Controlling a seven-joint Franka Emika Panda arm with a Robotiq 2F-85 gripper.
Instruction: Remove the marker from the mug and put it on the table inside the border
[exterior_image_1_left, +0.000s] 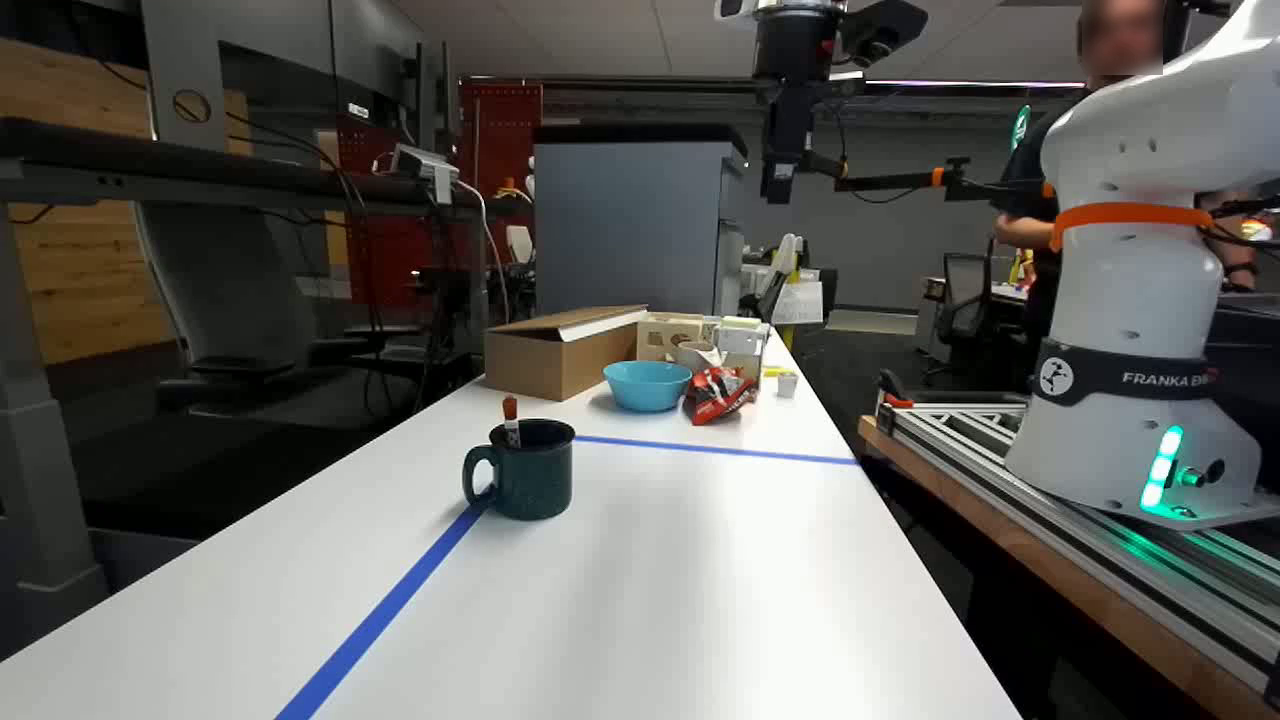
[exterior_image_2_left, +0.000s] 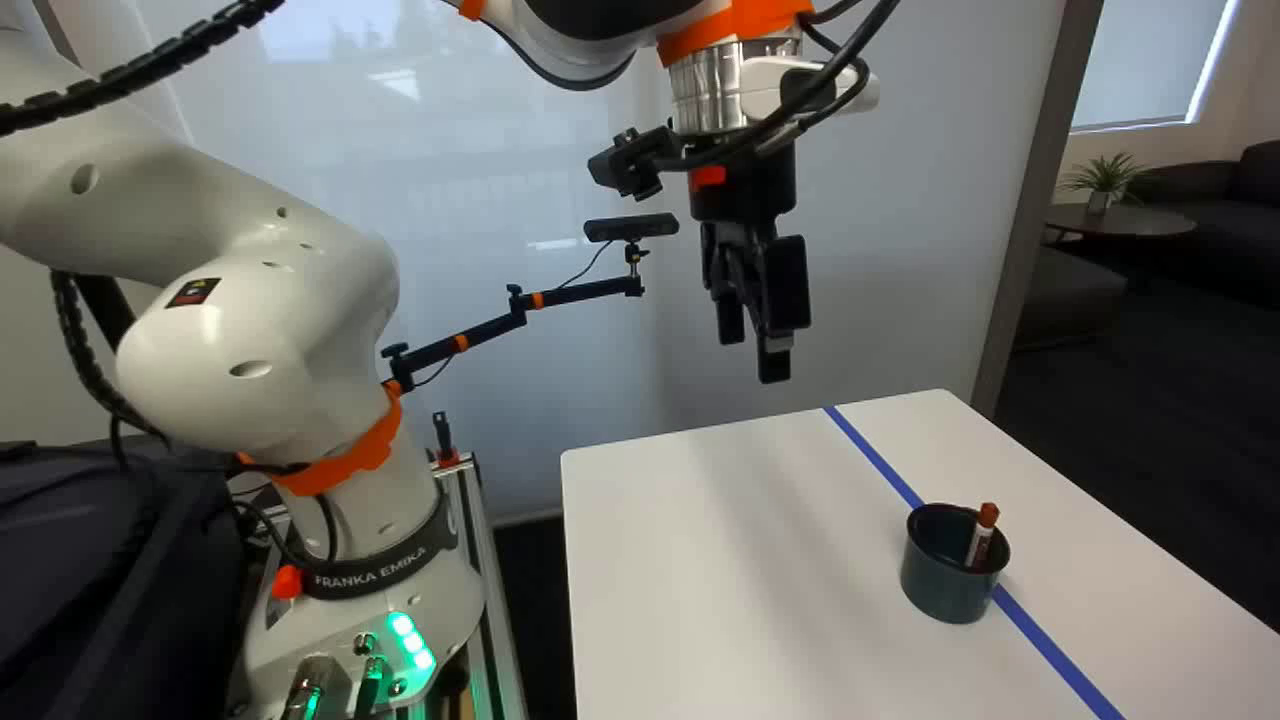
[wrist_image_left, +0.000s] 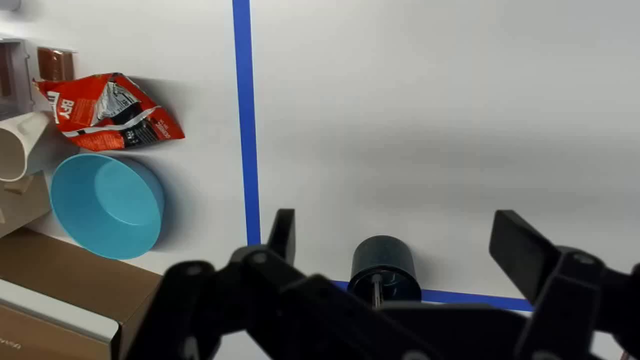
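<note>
The dark teal mug (exterior_image_1_left: 545, 485) stands upright on the white table (exterior_image_1_left: 700, 600), over the long blue tape strip of the border (exterior_image_1_left: 380, 615); it also shows in an exterior view (exterior_image_2_left: 940, 585) and the wrist view (wrist_image_left: 384, 255). The marker (exterior_image_1_left: 511, 425) leans inside the mug with its red-brown end above the rim, also seen in an exterior view (exterior_image_2_left: 983, 535). In the wrist view the marker (wrist_image_left: 377, 287) is partly hidden by the gripper. My gripper (exterior_image_2_left: 752, 345) is empty, high above the table; in the wrist view its fingers (wrist_image_left: 395, 232) are wide apart.
Beyond the crosswise tape (exterior_image_1_left: 720, 449) are a light-blue bowl (exterior_image_1_left: 648, 388), a red snack bag (exterior_image_1_left: 715, 397), a cardboard box (exterior_image_1_left: 560, 362) and a white cup (wrist_image_left: 12, 152). A camera on a jointed arm (exterior_image_2_left: 630, 228) stands beside the robot. A person (exterior_image_1_left: 1035, 190) is behind it.
</note>
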